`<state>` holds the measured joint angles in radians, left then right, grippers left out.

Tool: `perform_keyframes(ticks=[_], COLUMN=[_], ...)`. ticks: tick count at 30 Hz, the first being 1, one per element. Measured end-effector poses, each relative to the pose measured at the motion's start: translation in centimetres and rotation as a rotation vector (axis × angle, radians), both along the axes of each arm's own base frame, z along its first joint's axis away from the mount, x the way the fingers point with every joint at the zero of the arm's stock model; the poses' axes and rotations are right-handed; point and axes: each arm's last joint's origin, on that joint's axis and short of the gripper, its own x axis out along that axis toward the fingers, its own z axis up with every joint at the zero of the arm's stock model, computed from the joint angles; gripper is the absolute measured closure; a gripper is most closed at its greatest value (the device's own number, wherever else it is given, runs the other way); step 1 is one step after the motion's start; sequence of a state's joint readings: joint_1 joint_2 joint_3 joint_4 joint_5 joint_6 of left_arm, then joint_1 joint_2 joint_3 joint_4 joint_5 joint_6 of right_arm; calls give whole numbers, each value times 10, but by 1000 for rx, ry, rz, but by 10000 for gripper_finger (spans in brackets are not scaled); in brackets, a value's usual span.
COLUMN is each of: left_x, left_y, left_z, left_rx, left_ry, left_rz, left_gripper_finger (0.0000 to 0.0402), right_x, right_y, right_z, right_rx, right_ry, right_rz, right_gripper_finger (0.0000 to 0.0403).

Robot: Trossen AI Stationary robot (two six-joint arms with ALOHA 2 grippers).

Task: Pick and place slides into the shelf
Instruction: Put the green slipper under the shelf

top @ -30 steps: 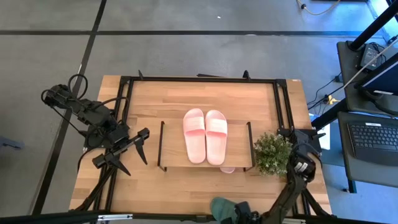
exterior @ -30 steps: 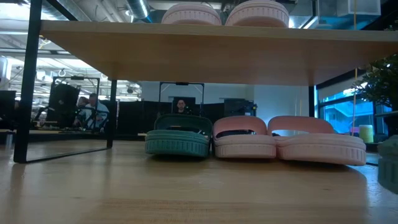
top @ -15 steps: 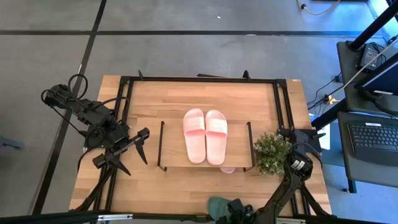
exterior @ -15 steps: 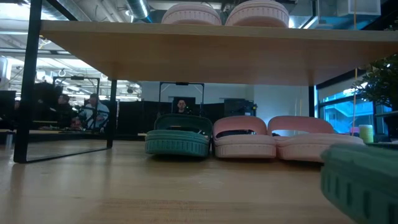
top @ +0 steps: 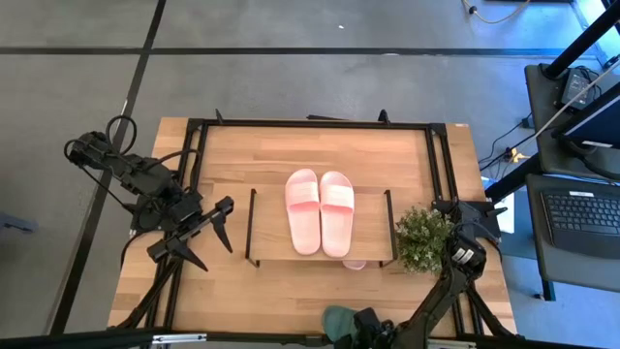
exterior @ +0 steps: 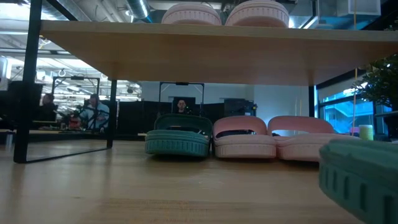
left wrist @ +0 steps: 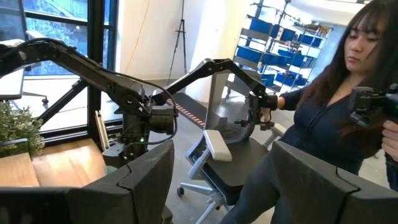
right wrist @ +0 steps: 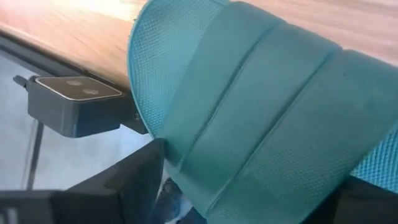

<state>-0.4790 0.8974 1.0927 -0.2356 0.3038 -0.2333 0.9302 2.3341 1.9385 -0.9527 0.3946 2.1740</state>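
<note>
The shelf (top: 271, 228) stands mid-table, and a light pink pair of slides (top: 318, 211) lies on its top board (exterior: 186, 59). Under the board, on the table, rest a dark green slide (exterior: 178, 138) and two light pink slides (exterior: 244, 140). My right gripper (top: 366, 328) is at the table's near edge, closing on the second dark green slide (top: 339, 318), which looms large in the low view (exterior: 360, 177). My left gripper (top: 215, 254) waits open over the table's left side, left of the shelf, touching nothing. My right gripper has the dark green slide between its two open fingers (right wrist: 118, 186), which stand on either side of the ridged, textured green band (right wrist: 249, 124) that fills the wrist view. That band hides any contact. Whether the slide is clear of the table cannot be told.
A small potted plant (top: 424, 237) stands right of the shelf. A black frame (top: 310, 124) runs round the table. The low camera's box (right wrist: 74, 99) sits at the near edge, close to the slide at my right gripper. A person (left wrist: 323, 118) is in the room beyond the table.
My right gripper has moved slightly toward the table's left along the near edge. In the low view the slide has come in from the right and now fills the lower right corner. My left gripper has kept still.
</note>
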Motion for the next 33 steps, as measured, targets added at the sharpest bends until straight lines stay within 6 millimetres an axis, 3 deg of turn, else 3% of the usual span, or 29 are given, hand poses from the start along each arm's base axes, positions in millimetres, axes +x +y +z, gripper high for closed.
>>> perform_keyframes(ticks=[6, 17, 21, 25, 33], left_x=[0, 0, 0, 0, 0], left_y=[0, 0, 0, 0, 0], left_z=[0, -2, -2, -2, -2], left_rx=[0, 9, 9, 9, 8], left_ry=[0, 17, 17, 17, 16], left_rz=[0, 0, 1, 0, 0], left_gripper_finger=[143, 143, 143, 143, 143], right_x=[0, 1, 3, 4, -3], right_y=[1, 1, 3, 7, -5], right_z=[0, 1, 7, 27, 99], right_rx=[24, 23, 32, 31, -42], right_ry=[-2, -17, -32, -40, -11], right_rz=[-37, -23, -18, 27, 42], right_gripper_finger=[189, 386, 386, 389, 390])
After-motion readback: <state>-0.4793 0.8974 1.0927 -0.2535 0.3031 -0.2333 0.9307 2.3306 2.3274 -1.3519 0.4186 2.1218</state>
